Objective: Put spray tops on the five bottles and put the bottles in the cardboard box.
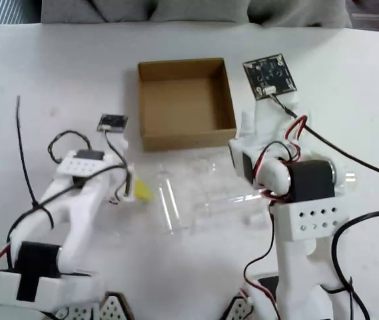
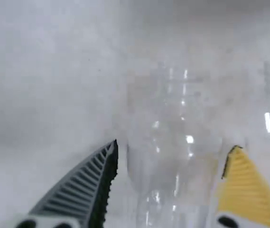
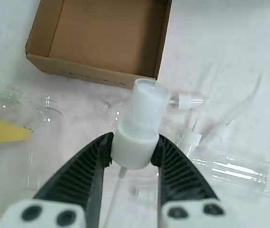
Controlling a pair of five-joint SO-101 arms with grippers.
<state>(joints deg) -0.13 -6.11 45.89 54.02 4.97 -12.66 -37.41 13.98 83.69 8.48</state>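
Your right gripper (image 3: 135, 142) is clamped on a white spray top (image 3: 142, 121), by the near right corner of the cardboard box (image 1: 186, 100), which sits open at the far middle of the table (image 1: 349, 80). Your left gripper (image 2: 175, 146) has its fingers apart on either side of a clear bottle (image 2: 172, 109) lying on the table, left of the other bottles (image 1: 222, 200) scattered between the arms.

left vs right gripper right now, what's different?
The left gripper stands open, fingers either side of a clear bottle lying on the table; the right gripper is shut on a white spray top. The left has one grey finger and one yellow finger; the right has two black fingers. Both have ribbed fingers.
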